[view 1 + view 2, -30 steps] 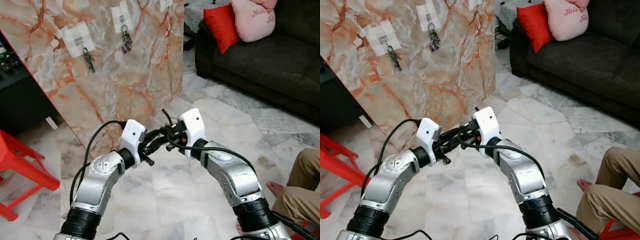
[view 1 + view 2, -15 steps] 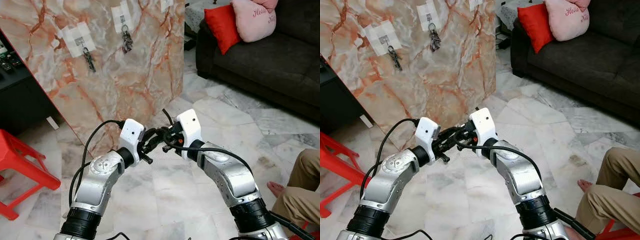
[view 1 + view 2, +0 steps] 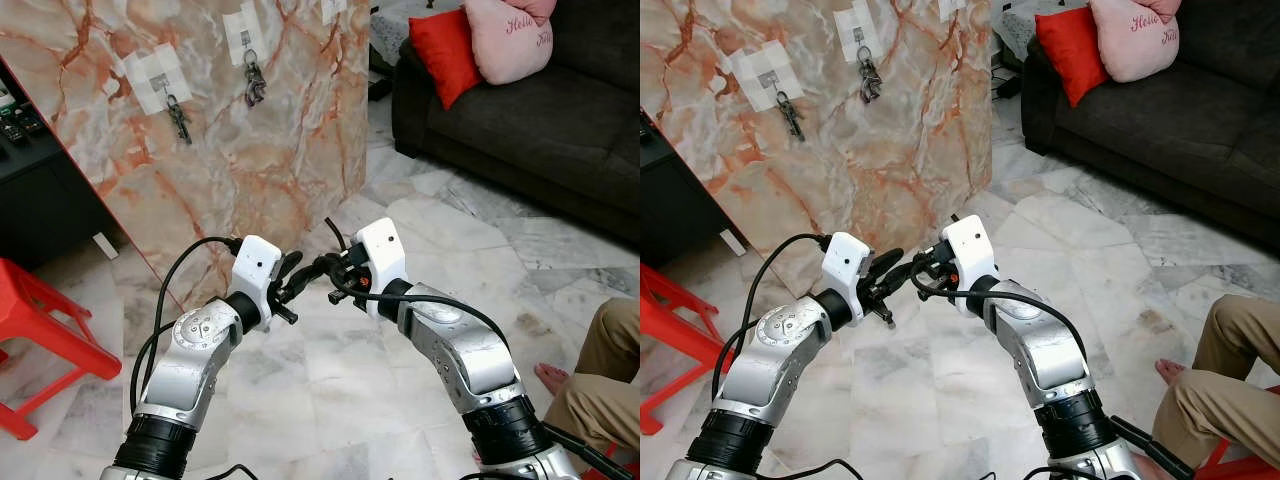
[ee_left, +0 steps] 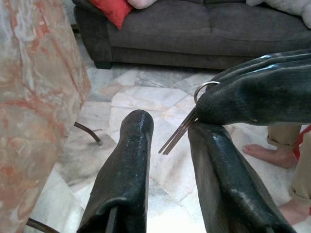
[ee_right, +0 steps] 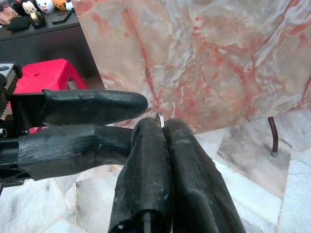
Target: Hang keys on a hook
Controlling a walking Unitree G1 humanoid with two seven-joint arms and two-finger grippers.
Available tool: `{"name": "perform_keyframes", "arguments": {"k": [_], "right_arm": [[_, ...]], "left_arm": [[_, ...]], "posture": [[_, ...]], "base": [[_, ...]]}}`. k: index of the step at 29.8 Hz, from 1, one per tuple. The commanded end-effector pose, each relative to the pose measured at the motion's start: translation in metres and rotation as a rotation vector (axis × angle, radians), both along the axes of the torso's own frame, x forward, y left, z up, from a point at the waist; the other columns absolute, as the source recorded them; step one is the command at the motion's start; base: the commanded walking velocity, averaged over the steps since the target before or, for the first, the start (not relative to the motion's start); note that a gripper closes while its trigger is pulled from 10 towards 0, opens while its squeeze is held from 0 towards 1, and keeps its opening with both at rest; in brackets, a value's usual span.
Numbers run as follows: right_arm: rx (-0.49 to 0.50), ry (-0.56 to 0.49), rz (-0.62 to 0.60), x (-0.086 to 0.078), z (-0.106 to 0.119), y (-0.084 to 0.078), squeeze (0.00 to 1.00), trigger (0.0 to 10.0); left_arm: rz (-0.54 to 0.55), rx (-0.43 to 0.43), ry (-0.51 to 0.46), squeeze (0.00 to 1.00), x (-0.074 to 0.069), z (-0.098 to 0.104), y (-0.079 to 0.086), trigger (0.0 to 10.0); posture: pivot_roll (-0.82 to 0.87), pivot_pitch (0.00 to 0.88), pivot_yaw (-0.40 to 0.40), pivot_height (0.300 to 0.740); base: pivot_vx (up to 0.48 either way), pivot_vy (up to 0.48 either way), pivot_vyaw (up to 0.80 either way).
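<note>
Both grippers meet at chest height in front of the robot, over the pale marble floor (image 3: 330, 380) and short of the leaning marble panel (image 3: 250, 170). The right gripper (image 5: 163, 127) is clenched on the keys (image 4: 181, 132): in the left wrist view the key ring pokes out above its pinched fingers and the thin blades fan out below. The left gripper (image 4: 167, 133) is spread, one finger to either side of those blades, not closed on them. On the panel, two taped hooks already carry key bunches (image 3: 253, 82), (image 3: 178, 116), and a third taped patch (image 3: 332, 8) sits at the top edge, its hook cut off by the frame. Risks, as judged from here: the right grip looks to be on the ring end alone, so the blades hang free and could swing or twist as the arm reaches out, leaving the ring turned away from the hook. If this is a hand-over and the right fingers let go before the left ones close, the keys would drop to the floor. The panel stands well apart from the grippers, so a long reach is needed, and a hard push on a taped hook might peel it or knock a hung bunch loose.
</note>
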State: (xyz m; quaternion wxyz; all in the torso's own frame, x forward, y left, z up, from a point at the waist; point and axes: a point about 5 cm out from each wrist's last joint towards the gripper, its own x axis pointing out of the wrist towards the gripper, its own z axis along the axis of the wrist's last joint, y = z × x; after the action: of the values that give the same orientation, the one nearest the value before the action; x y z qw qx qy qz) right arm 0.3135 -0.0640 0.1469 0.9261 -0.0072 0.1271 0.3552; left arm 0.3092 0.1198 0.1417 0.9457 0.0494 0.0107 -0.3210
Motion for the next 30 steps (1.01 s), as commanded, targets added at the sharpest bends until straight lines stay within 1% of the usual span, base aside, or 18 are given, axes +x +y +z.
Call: {"name": "perform_keyframes", "arguments": {"k": [1,3,8,14,22,30], "right_arm": [[0.016,-0.003,0.015,0.000,0.004,0.005,0.00,10.0],[0.018,-0.001,0.016,0.001,0.004,0.005,0.00,10.0],[0.019,0.002,0.023,0.001,0.003,0.008,0.00,10.0],[0.029,0.006,0.032,0.000,0.003,0.012,0.00,10.0],[0.048,0.024,0.063,-0.004,0.000,0.023,0.00,10.0],[0.055,0.034,0.070,-0.005,-0.001,0.025,0.00,10.0]], "left_arm": [[-0.021,0.016,-0.004,0.00,0.000,-0.001,-0.001,10.0],[-0.042,0.001,-0.004,0.00,-0.002,0.000,-0.003,10.0],[-0.073,-0.005,-0.003,0.00,-0.004,0.000,-0.006,10.0],[-0.074,-0.002,-0.005,0.00,-0.005,0.000,-0.006,10.0],[-0.075,-0.005,-0.008,0.00,-0.004,0.000,-0.006,10.0],[-0.069,-0.011,-0.010,0.00,-0.004,0.000,-0.006,10.0]], "posture": [[-0.05,0.080,0.026,0.740],[-0.05,0.079,0.025,0.740],[-0.05,0.080,0.025,0.740],[-0.05,0.081,0.026,0.740],[-0.05,0.082,0.024,0.740],[-0.05,0.081,0.023,0.740]], "base": [[0.000,0.000,0.00],[0.000,0.000,0.00],[0.000,0.000,0.00],[0.000,0.000,0.00],[0.000,0.000,0.00],[0.000,0.000,0.00]]}}
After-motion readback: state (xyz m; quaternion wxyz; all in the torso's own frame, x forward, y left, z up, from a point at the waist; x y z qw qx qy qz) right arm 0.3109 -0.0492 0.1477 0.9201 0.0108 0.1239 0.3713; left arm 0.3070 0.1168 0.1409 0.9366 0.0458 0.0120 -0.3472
